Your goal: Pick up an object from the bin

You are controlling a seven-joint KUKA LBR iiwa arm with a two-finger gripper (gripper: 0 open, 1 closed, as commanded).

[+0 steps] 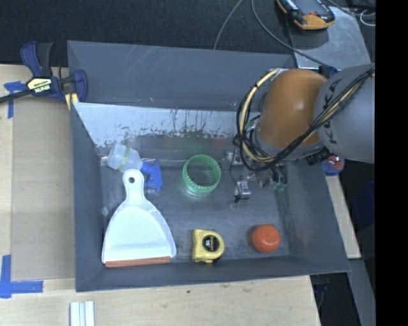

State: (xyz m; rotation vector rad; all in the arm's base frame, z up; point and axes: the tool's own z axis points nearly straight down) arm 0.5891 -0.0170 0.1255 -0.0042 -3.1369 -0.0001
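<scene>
Gripper [241,190] just beside green ring [201,175]

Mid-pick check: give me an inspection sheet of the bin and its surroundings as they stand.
Surface: grey metal bin; floor bare beneath the gripper.
Job's things: green ring-shaped cup just left of the gripper, orange-red round thing nearer the front; both apart from it.
Clutter: white dustpan front left, yellow tape measure right of it, blue piece and clear pale piece by the dustpan's handle.
Grippers: one, hanging over bare floor; nothing seen in it.
Cables: black and yellow cables looped round the arm's orange cover.
Surroundings: black and orange device beyond the far rim.
</scene>
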